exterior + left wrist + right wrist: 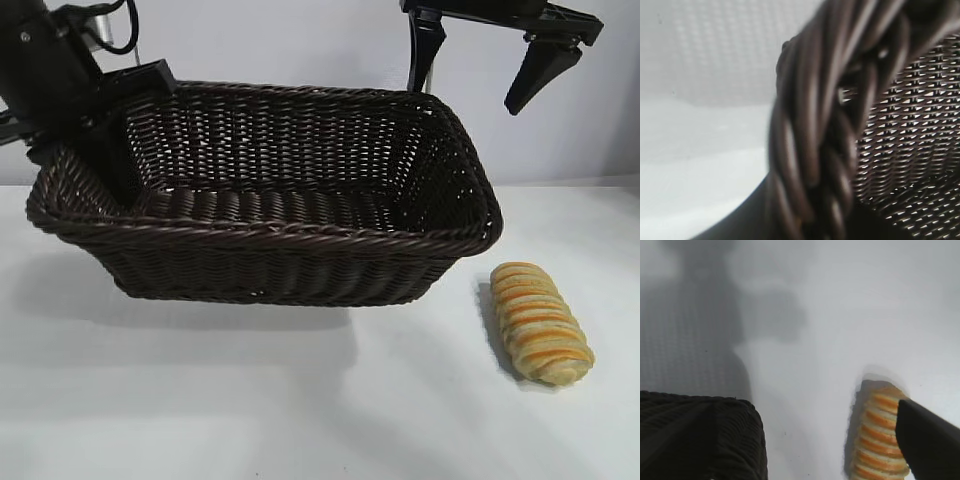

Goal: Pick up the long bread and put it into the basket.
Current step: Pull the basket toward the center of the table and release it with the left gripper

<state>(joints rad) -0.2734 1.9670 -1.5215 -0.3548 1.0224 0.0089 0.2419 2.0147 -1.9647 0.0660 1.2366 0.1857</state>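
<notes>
The long bread, golden-yellow with orange-brown stripes, lies on the white table to the right of the basket's near right corner. The dark brown wicker basket is held up off the table at the left and centre, tilted, with nothing in it. My left gripper is at the basket's left end, shut on the braided rim. My right gripper hangs open and empty high above the table, behind the basket's right end and the bread. In the right wrist view the bread lies below one dark fingertip, beside the basket's corner.
The white table stretches in front of the basket and around the bread. A pale wall stands behind. The basket casts a shadow on the table below its front wall.
</notes>
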